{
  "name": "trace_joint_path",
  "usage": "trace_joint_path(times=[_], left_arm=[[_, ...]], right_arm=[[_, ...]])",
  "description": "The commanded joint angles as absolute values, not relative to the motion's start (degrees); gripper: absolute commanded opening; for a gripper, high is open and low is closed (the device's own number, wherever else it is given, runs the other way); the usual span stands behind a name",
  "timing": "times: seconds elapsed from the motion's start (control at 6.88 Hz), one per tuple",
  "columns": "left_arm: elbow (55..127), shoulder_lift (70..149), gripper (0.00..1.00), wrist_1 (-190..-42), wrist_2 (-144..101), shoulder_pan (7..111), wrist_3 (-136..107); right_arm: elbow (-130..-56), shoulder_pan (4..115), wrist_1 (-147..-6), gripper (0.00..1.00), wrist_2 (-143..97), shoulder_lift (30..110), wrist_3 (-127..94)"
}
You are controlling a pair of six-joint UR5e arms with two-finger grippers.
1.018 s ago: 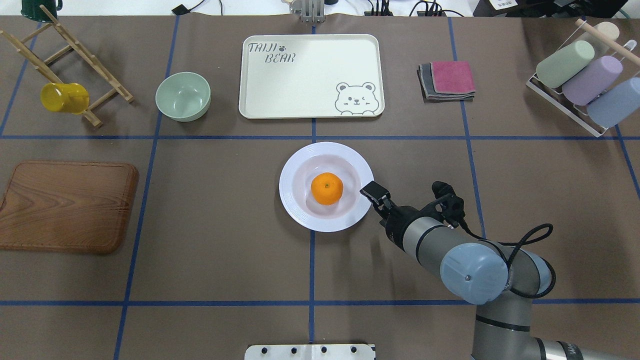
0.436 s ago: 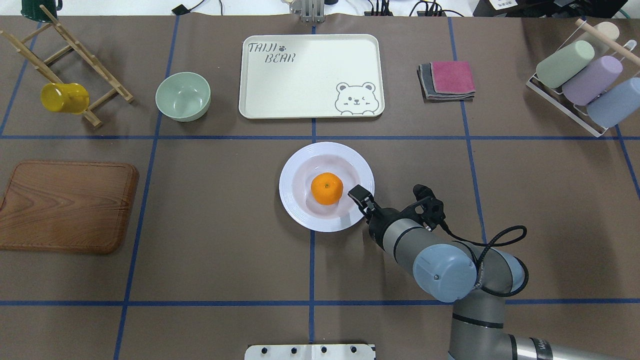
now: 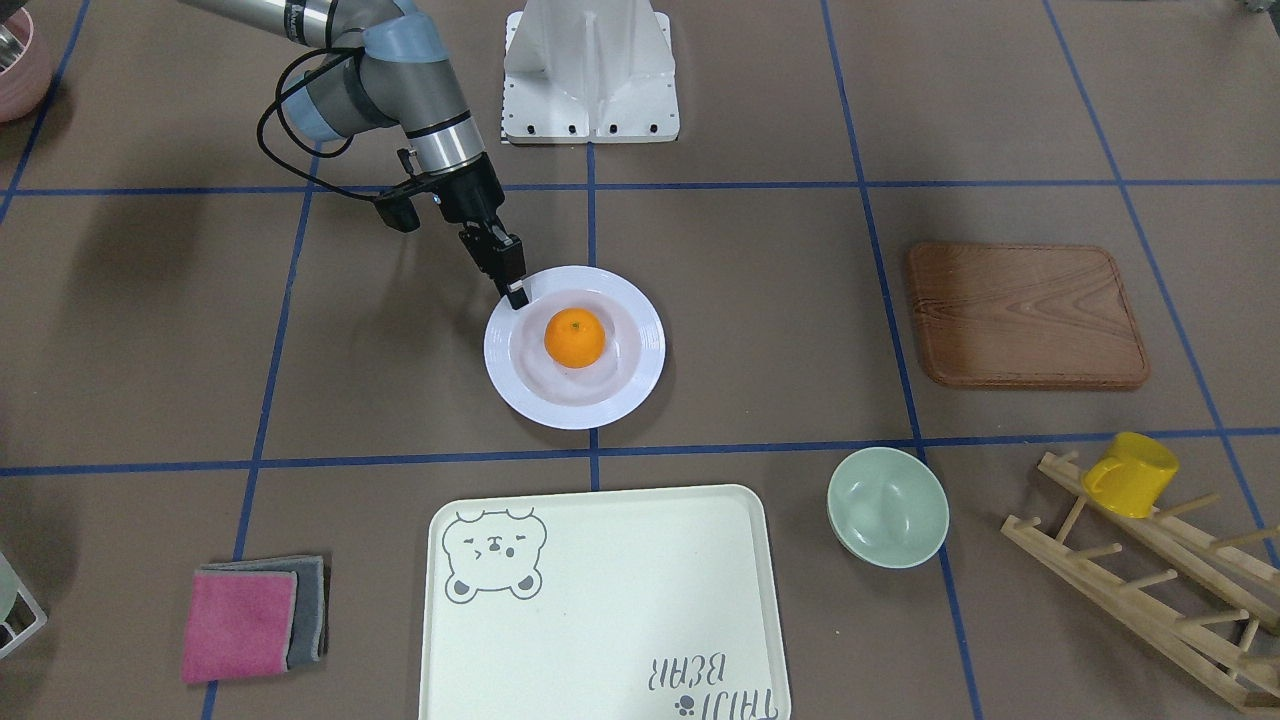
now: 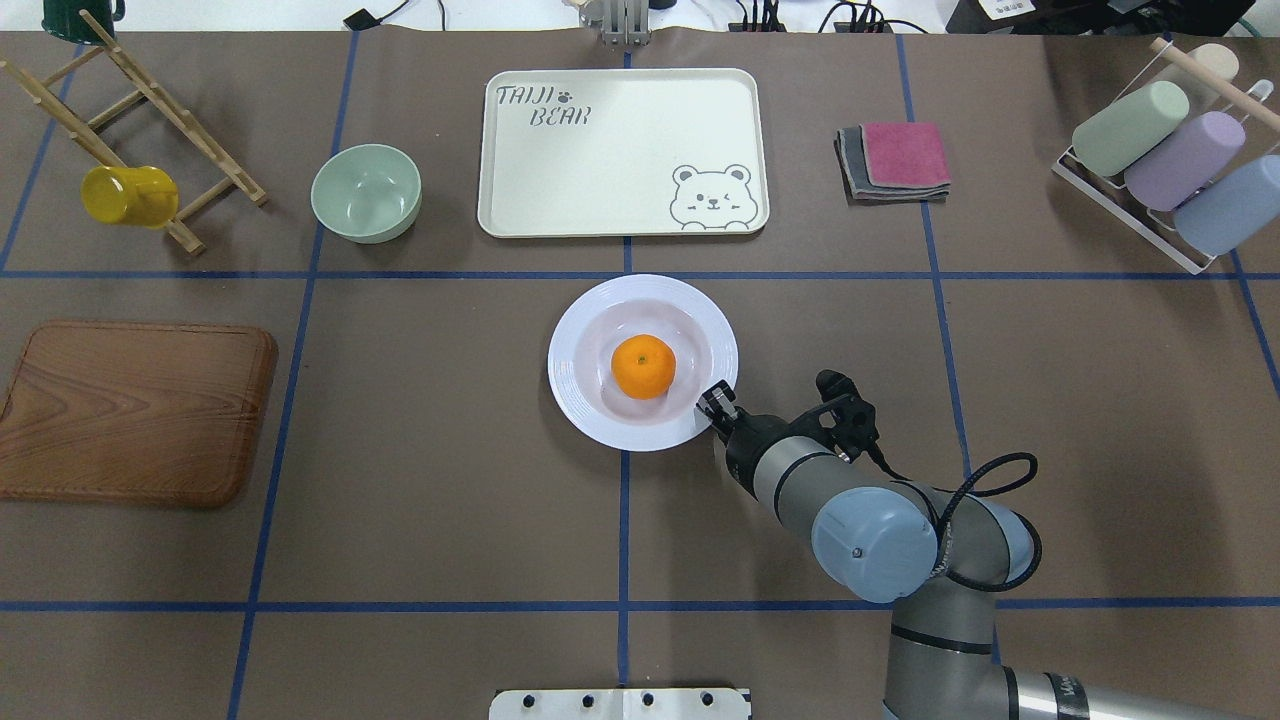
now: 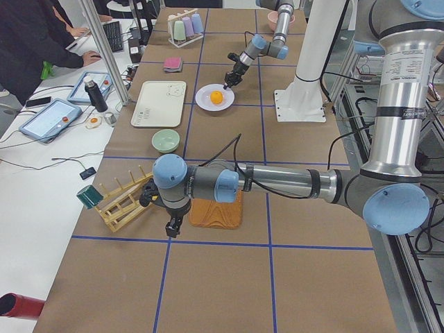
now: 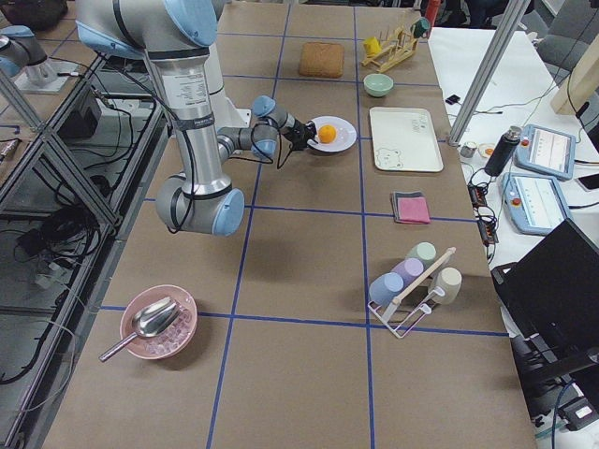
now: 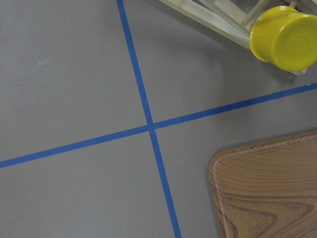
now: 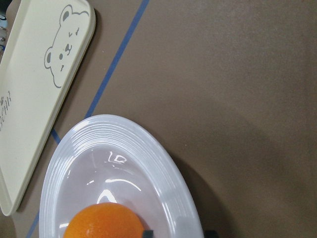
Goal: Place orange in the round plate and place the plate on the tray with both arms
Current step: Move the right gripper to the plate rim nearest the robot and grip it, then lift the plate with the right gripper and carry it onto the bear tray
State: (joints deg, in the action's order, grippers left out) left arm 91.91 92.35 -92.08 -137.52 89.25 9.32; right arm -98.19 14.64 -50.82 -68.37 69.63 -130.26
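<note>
Right hand [image 4: 713,399] is closing on the round plate [image 4: 577,396] on the brown, blue-taped table [image 4: 420,520].

Fixtures on your worktop [image 4: 420,520], which is taped in blue squares: a pale green bowl [image 4: 366,192]; a brown wooden board [image 4: 135,410]; a yellow mug [image 4: 128,195] hung on a wooden peg rack [image 4: 205,135]; folded pink and grey cloths [image 4: 900,158]; pastel cups [image 4: 1170,160] lying in a wire rack; a pink bowl [image 6: 157,323] holding a metal scoop.

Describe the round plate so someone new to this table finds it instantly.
Find the big cream bear tray. Just on the robot's side of it lies the round plate, holding the orange. Unlike the green bowl, it is white, wide-rimmed and ribbed.
</note>
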Motion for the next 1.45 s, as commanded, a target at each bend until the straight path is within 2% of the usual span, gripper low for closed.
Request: trace_joint_path(times=[0.0, 1.02, 1.31], left_arm=[[92.0, 92.3, 0.99, -92.1, -137.7, 89.4, 9.3], [94.1, 90.9, 0.99, -92.1, -138.7, 89.4, 9.2], [94.4, 90.8, 0.99, -92.1, -138.7, 89.4, 9.2]], right_arm=[[-99.0, 15.0, -50.1, 0.00, -66.5, 69.5, -130.3], [-99.6, 17.1, -35.9, 0.00, -57.0, 69.6, -130.3], [-96.0, 21.4, -36.3, 0.00, -57.0, 65.3, -132.8]])
